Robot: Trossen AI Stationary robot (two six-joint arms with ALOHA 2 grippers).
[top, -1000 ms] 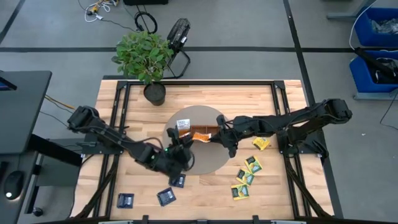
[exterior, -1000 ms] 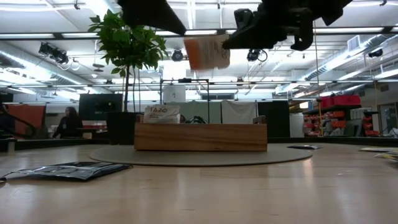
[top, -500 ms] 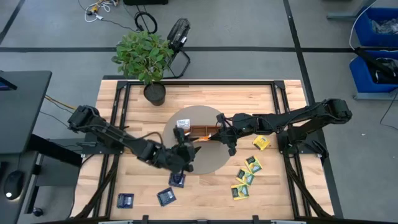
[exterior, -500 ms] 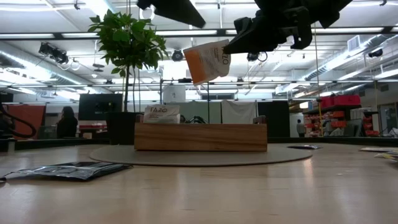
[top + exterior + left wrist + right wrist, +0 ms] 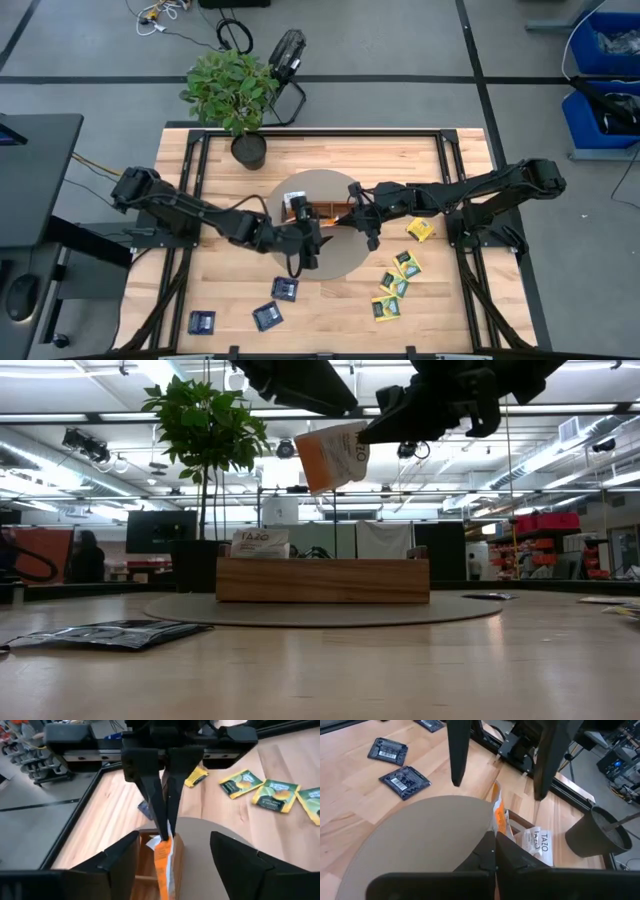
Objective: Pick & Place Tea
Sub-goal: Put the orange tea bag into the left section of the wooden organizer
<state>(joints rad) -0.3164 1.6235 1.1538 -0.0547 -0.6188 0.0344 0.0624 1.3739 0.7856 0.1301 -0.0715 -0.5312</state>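
Orange tea packet (image 5: 333, 456) hangs pinched by its top edge in right hand (image 5: 345, 215), fingers clamped on it, directly over wooden tray (image 5: 322, 579) that sits on round mat (image 5: 345, 262) at tabletop centre. Left hand (image 5: 303, 238) sits just beside it at approx 7 o'clock, fingers spread wide apart w/ nothing gripped yet; in its wrist view the packet hangs between them but untouched. Step in hand, by my read: passing the packet to the left hand. Next move prob needs left hand to close on the packet, then right hand to let go. Which compartment is under it I can't tell. One white-faced packet (image 5: 260, 542) already stands in the tray, toward its 9 o'clock end. Counts on tabletop: 3 dark blue packets (image 5: 285, 289) loose at approx 7 o'clock of the mat; 3 yellow-green ones (image 5: 398, 285) clustered at 4 o'clock; 1 yellow packet (image 5: 419, 230) at 3 o'clock. Potted plant (image 5: 232, 88) at tabletop's 11 o'clock edge.
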